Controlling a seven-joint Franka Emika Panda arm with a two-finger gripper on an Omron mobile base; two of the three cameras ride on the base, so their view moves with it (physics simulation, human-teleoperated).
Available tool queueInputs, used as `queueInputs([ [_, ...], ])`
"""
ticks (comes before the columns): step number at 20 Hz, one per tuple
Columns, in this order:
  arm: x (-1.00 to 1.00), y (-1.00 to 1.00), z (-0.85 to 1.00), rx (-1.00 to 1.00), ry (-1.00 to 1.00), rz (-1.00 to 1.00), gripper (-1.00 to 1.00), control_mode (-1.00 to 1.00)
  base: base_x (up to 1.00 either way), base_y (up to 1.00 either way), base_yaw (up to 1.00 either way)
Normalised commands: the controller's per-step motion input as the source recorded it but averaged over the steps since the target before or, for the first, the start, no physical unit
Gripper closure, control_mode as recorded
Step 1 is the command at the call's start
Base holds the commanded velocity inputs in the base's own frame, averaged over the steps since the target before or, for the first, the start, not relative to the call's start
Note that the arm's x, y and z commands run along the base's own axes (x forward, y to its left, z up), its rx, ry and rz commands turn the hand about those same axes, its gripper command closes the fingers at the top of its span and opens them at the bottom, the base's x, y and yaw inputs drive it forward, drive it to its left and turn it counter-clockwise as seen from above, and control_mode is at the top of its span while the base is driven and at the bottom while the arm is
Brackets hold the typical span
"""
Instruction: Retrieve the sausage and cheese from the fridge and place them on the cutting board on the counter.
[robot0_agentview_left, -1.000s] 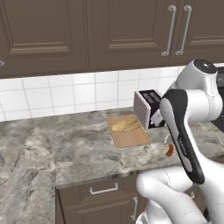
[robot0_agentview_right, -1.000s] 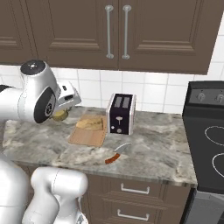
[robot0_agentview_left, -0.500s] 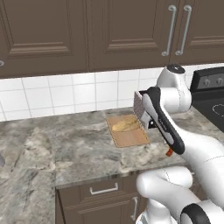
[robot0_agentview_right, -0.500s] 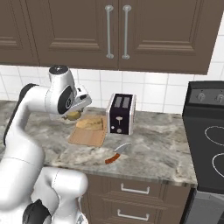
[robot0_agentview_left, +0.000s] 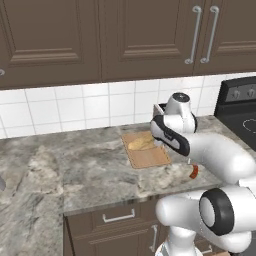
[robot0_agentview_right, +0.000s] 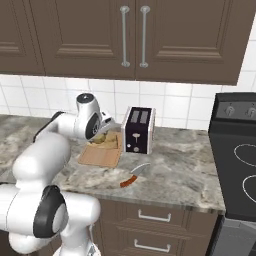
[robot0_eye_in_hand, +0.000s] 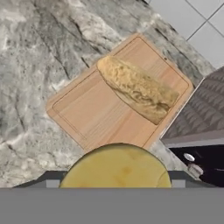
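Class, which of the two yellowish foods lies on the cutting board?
The long crusty piece lies on the cutting board; the round cheese sits in the gripper.

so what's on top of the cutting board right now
A golden-brown loaf of bread lies across the cutting board. The end effector holds the yellow cheese above the board's near edge, covering the strip beneath it.

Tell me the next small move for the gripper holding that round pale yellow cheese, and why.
Probably lower and release: the gripper holds the round pale yellow cheese above the tan wooden cutting board, whose near half is bare beside the crusty bread loaf.
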Motion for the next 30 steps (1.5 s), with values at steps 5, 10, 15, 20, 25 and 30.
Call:
queueInputs([
  [5,0.62,-0.05,-0.69,0.00,0.04,0.05,1.00,-1.00,0.00,0.00,0.00],
  [10,0.29,-0.05,-0.47,0.00,0.02,0.00,1.00,-1.00,0.00,0.00,0.00],
  [15,0.30,-0.01,-0.40,0.00,0.01,0.00,1.00,-1.00,0.00,0.00,0.00],
  [20,0.18,-0.01,-0.29,0.00,0.01,0.00,-1.00,-1.00,0.00,0.00,0.00],
  [25,0.02,-0.14,-0.02,0.00,0.00,0.00,-1.00,-1.00,0.00,0.00,0.00],
  [30,-0.01,-0.03,0.24,0.00,0.00,0.00,-1.00,-1.00,0.00,0.00,0.00],
])
